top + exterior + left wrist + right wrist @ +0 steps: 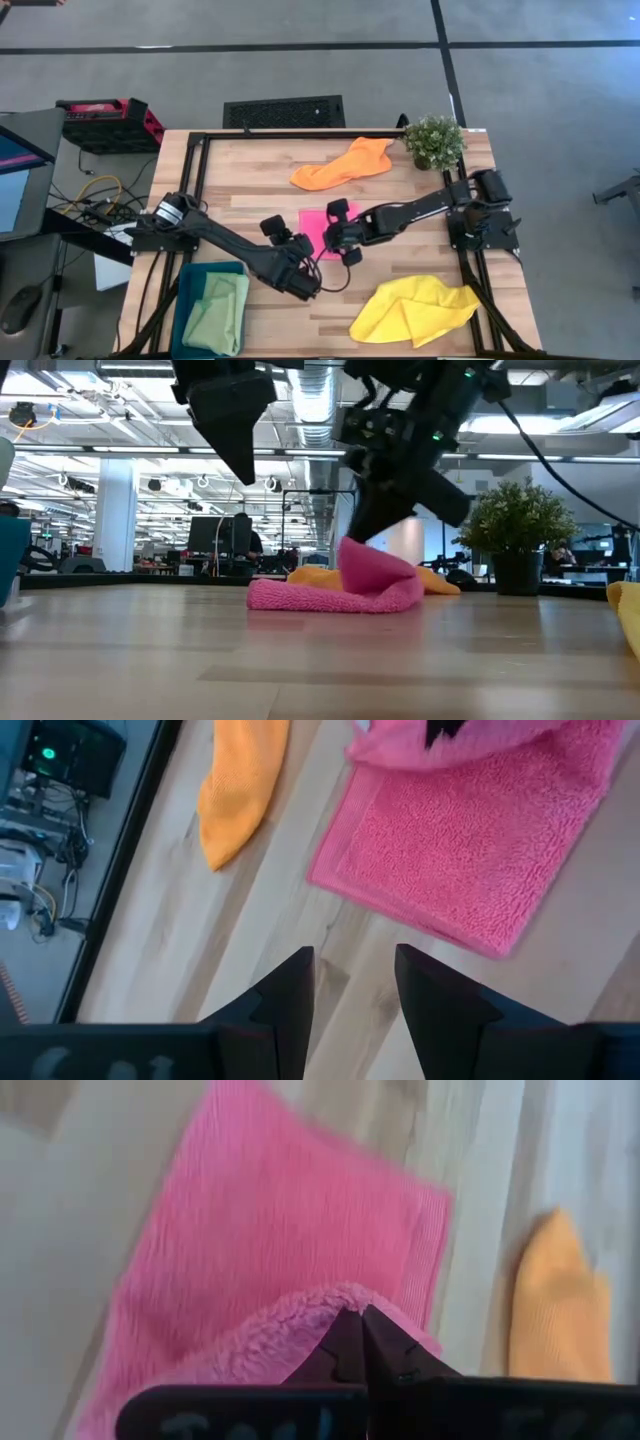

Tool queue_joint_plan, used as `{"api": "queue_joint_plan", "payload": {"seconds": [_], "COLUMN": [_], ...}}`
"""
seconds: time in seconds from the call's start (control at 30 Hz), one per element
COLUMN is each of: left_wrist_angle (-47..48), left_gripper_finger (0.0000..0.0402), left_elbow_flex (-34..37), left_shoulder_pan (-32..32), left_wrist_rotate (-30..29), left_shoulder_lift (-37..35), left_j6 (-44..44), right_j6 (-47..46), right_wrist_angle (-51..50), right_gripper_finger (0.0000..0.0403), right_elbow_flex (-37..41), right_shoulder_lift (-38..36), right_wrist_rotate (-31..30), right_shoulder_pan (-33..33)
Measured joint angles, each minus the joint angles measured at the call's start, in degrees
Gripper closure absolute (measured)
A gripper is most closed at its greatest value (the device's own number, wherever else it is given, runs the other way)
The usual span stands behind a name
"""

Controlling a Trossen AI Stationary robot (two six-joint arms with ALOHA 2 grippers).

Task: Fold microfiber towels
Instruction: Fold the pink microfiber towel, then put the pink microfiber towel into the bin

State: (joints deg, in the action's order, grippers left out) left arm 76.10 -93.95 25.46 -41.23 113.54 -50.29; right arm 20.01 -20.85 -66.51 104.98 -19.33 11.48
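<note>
Pinched between the right gripper's (362, 1342) pressed-together jaws, one edge of the hot pink towel (318, 228) is lifted and curled over the rest of the cloth, which lies flat mid-worktop (260, 180). Low view shows the raised flap (375, 568) arching above the lower layer, so this fold looks about half made. Just beside the towel's near edge hangs the left gripper (352, 982), jaws spread and holding nothing.

As for progress: the light green towel (218, 312) sits in the teal bin (192, 275) at the near-left corner, and it appears folded, though from above that is hard to confirm. The orange towel (343, 164) lies crumpled toward the far side near the potted plant (434, 140), and the yellow towel (415, 310) is bunched at the near-right. So, by my reckoning, one cloth is put away, one is mid-fold, and two are untouched
</note>
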Motion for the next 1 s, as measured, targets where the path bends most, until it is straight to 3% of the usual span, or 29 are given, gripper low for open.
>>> {"api": "queue_joint_plan", "payload": {"seconds": [0.23,0.6,1.0], "left_wrist_angle": [5.0,9.0,9.1], "left_gripper_finger": [0.0266,0.0266,0.0266], "left_elbow_flex": [0.0,0.0,0.0], "left_shoulder_pan": [1.4,3.5,3.5], "left_wrist_rotate": [0.0,-0.1,-0.2], "left_shoulder_lift": [0.0,0.0,0.0], "left_j6": [-4.8,-10.5,-10.6], "right_j6": [4.5,7.5,6.9], "right_wrist_angle": [0.8,6.9,6.8], "right_gripper_finger": [0.0403,0.0400,0.0329], "right_elbow_flex": [-5.1,-5.4,-5.4], "right_shoulder_lift": [2.3,2.3,2.3], "right_wrist_rotate": [0.1,5.0,6.0], "right_shoulder_pan": [0.5,-0.7,-0.8]}}
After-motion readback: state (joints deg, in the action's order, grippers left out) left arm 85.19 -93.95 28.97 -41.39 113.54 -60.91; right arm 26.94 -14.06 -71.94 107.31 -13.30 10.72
